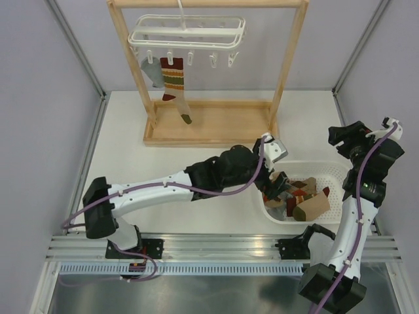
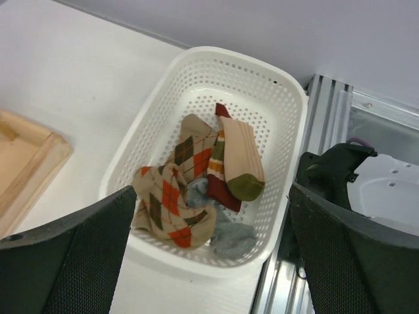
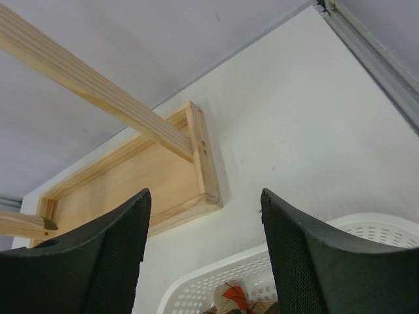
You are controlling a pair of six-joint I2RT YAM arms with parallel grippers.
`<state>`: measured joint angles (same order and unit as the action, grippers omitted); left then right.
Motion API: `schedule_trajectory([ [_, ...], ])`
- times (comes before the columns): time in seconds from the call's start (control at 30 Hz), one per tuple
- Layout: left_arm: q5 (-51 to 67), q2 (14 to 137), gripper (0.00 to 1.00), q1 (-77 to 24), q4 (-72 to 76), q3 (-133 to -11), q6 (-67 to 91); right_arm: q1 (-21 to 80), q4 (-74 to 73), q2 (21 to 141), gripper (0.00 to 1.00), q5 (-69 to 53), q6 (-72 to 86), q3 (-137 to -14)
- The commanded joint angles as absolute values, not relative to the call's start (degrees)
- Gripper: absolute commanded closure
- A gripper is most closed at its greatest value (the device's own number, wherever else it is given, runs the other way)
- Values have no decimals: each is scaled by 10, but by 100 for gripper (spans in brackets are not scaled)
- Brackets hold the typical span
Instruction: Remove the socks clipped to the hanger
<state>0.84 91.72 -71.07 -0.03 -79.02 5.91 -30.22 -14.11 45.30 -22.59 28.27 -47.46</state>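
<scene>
White hanger [image 1: 186, 31] carries two clipped socks: grey sock [image 1: 152, 70], striped sock [image 1: 175, 82].
Left arm stretches across the table; left gripper [image 2: 213, 190] spread wide, empty, above basket [image 1: 340, 171] of loose socks [image 2: 171, 199].
Right arm folded upright beside basket; right gripper [image 3: 204, 193] spread, empty.

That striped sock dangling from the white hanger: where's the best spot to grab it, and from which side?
Probably the striped sock's upper leg, just below its clip. It hangs straight down, cuff up and toe down, so a downward tug should free it. Come in at its right edge and close on the flat faces, since the grey sock hangs close on its left.
</scene>
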Motion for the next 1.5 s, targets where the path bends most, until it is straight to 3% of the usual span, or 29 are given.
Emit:
schedule_trajectory([
  [0.0, -7, 842, 0, -654, -12, -744, 59, -305, -100, 462, 28, -283, 308, -460],
  [0.3, 21, 706, 0, -453, -11, -636, 157, -295, -35, 475, 28, -329, 331, -434],
  [0.5, 55, 699, 0, -326, -14, -626, 243, -200, -28, 509, 27, -282, 325, -473],
  [0.77, -88, 741, 0, -295, -29, -649, 236, -12, -25, 553, 26, -169, 309, -492],
  [1.13, -305, 860, 0, -295, -3, -694, 211, 20, -4, 566, 26, -170, 295, -467],
  [1.47, -352, 972, 0, -294, 65, -761, 195, 21, -4, 563, 26, -191, 273, -452],
])
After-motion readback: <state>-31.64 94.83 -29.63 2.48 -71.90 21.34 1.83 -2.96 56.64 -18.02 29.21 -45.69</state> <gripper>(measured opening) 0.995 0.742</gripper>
